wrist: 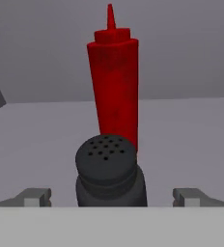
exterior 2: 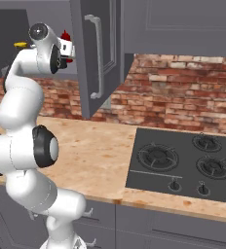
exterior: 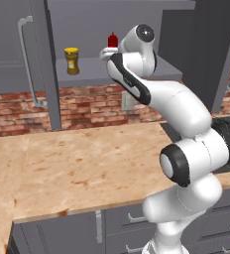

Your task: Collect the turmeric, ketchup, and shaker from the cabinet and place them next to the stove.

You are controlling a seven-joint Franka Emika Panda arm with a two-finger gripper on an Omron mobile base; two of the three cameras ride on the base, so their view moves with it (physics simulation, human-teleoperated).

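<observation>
Gripper (wrist: pixel 112 198) wide open, holding nothing; shaker (wrist: pixel 110 171) right between its fingertips; ketchup (wrist: pixel 114 96) just behind shaker.

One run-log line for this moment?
claw: open, straddling shaker | ketchup: upright behind | turmeric: on cabinet shelf

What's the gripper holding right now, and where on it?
Nothing. The gripper is open, its fingertips standing apart on either side of the shaker without touching it; the ketchup stands behind.
</observation>
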